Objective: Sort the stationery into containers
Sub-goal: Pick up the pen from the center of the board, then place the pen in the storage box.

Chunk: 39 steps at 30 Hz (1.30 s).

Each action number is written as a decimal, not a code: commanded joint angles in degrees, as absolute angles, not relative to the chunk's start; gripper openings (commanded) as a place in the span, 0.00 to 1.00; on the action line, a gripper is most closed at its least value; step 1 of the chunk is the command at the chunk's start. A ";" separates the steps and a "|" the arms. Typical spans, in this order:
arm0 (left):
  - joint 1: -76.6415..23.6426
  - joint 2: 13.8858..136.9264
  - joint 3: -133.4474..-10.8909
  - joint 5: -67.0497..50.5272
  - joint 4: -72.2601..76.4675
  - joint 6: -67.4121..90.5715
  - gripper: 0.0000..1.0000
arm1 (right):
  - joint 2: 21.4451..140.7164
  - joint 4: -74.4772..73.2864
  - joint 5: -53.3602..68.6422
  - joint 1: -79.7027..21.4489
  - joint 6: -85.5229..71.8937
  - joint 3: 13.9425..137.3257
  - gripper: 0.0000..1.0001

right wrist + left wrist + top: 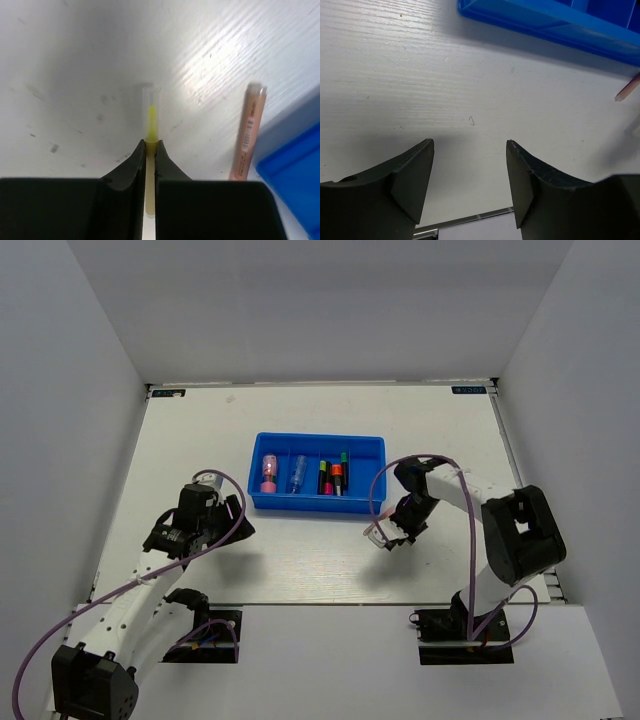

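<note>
From above, the blue tray [310, 505] sits mid-counter [300, 570]. It holds a pink tube [269, 476] in its left compartment, a clear-blue tube [297, 475] in the next, and markers [334, 478] further right. The right gripper [383, 538] hangs just off the tray's near right corner, and the left gripper [228, 528] is off the near left corner.

In the left wrist view, the left gripper [470, 175] is spread wide over bare counter with nothing between its fingers.

In the right wrist view, the right gripper [151, 147] is pinched tight on a thin yellow-tipped stick [151, 117], low over the counter. A pale pink stick [249, 132] lies loose just beside the tray's corner [292, 170].

The step in hand looks like picking up the yellow-tipped stick. Next it likely needs lifting and carrying over the tray wall to a free compartment.
</note>
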<state>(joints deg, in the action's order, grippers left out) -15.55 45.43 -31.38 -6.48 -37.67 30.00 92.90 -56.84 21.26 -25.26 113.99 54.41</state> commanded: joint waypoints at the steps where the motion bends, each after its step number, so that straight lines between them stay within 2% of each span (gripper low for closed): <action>1: -15.47 44.74 -31.38 -6.77 -37.27 29.79 0.70 | 88.07 -66.18 31.00 -25.49 128.42 57.56 0.00; 7: -15.47 44.21 -31.11 -6.94 -37.17 29.88 0.70 | 83.85 -66.81 40.34 -26.01 108.25 64.06 0.00; 10: -15.47 44.21 -31.11 -6.86 -37.09 30.06 0.70 | 82.53 -56.81 40.87 -25.93 89.95 66.27 0.00; 11: -15.56 44.12 -31.11 -6.94 -37.09 29.97 0.70 | 81.49 -54.34 39.91 -26.28 82.17 66.36 0.00; 12: -15.47 44.03 -31.03 -6.86 -37.18 30.06 0.70 | 81.21 -43.96 37.55 -26.02 71.30 66.36 0.00; 14: -15.47 44.21 -31.03 -6.86 -36.91 30.15 0.70 | 82.34 -37.99 32.90 -26.28 61.13 66.88 0.00; 15: -15.56 44.21 -31.03 -7.03 -36.83 30.23 0.70 | 83.05 -31.62 28.69 -26.28 47.77 69.67 0.00; 22: -15.56 44.03 -31.11 -6.86 -37.00 30.32 0.70 | 93.51 -26.64 13.66 -26.37 17.21 84.00 0.00; 25: -15.47 43.51 -31.03 -6.68 -37.18 30.15 0.70 | 98.87 -25.66 4.15 -26.63 7.27 90.92 0.00; 29: -15.56 43.33 -31.03 -6.68 -37.00 29.97 0.70 | 107.03 -34.17 -3.59 -26.63 -1.65 98.78 0.00; 39: -15.47 42.98 -31.20 -6.77 -37.09 29.62 0.70 | 103.63 -31.03 -2.37 -26.72 -12.83 88.07 0.00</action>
<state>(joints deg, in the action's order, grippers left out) -15.55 44.03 -31.38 -6.50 -37.65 30.00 106.87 -32.27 -1.56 -26.39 -7.53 90.61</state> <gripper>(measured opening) 0.699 0.049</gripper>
